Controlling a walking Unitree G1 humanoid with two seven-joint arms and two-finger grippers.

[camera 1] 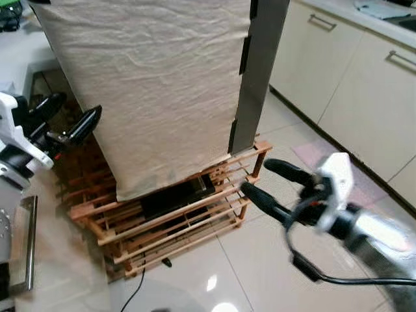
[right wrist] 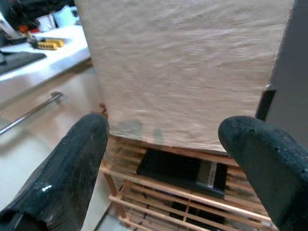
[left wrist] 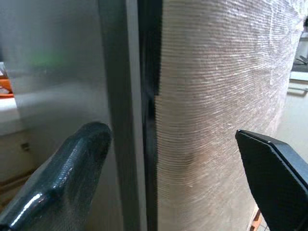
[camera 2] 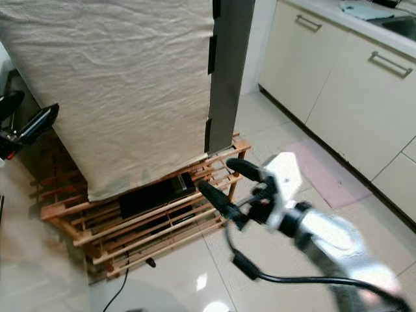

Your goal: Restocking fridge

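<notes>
The fridge [camera 1: 156, 84] stands draped in a beige cloth, with its grey side panel [camera 1: 260, 71] bare on the right. It rests on a low wooden slatted rack [camera 1: 169, 224]. My left gripper [camera 1: 68, 116] hovers open by the fridge's left edge, holding nothing. In the left wrist view its fingers [left wrist: 72, 168] frame the dark seam between grey panel [left wrist: 57, 72] and cloth [left wrist: 221, 72]. My right gripper [camera 1: 258, 177] is open and bare near the rack's right corner, pointing at the fridge's base. A black box [right wrist: 183, 171] lies on the rack under the cloth.
Cream kitchen cabinets [camera 1: 351, 71] with bar handles run along the right. A pink mat [camera 1: 325, 156] lies before them. A black cable [camera 1: 140, 286] trails on the white tile floor. A metal bar handle [camera 1: 29, 240] sits at the left edge.
</notes>
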